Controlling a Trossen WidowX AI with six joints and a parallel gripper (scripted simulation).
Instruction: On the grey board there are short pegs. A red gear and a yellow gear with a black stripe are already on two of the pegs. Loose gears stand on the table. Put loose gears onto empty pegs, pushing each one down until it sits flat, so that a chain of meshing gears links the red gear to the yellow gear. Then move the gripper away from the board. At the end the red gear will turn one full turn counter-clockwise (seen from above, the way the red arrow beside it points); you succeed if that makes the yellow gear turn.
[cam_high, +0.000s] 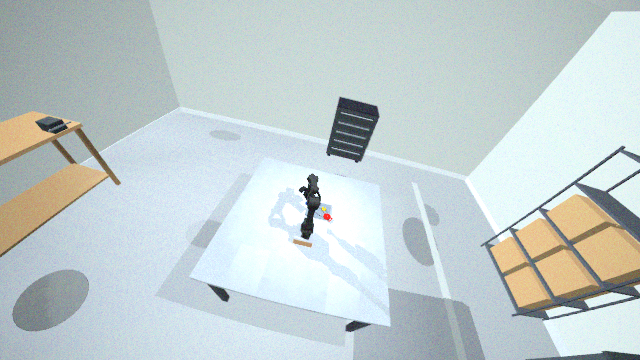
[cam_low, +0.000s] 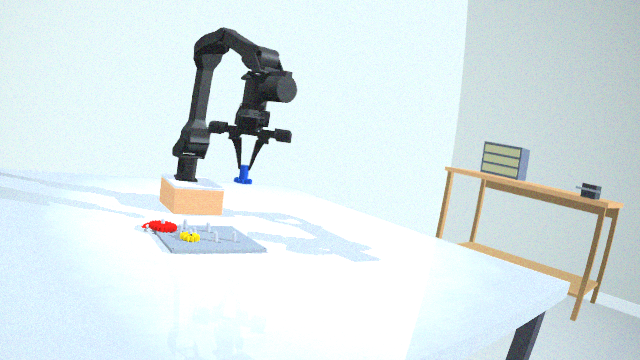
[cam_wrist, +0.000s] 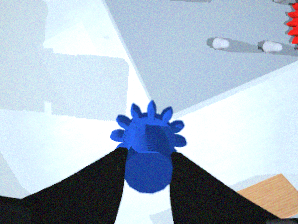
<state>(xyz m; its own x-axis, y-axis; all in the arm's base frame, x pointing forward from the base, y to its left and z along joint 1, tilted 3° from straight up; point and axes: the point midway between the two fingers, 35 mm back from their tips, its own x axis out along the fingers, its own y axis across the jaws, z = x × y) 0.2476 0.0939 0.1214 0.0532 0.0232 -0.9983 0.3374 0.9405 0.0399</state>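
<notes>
My gripper points down, shut on the hub of a blue gear. The gear hangs flat, a little above the table. In the wrist view it appears just off a corner of the grey board. The red gear sits at one edge of the board. The yellow gear sits on the board close to it. Several bare pegs stand up, such as one peg and another peg. No loose gear shows on the table.
The arm stands on a wooden block behind the board. The white table carries strong arm shadows. A side table, a dark drawer cabinet and shelving with boxes stand far away.
</notes>
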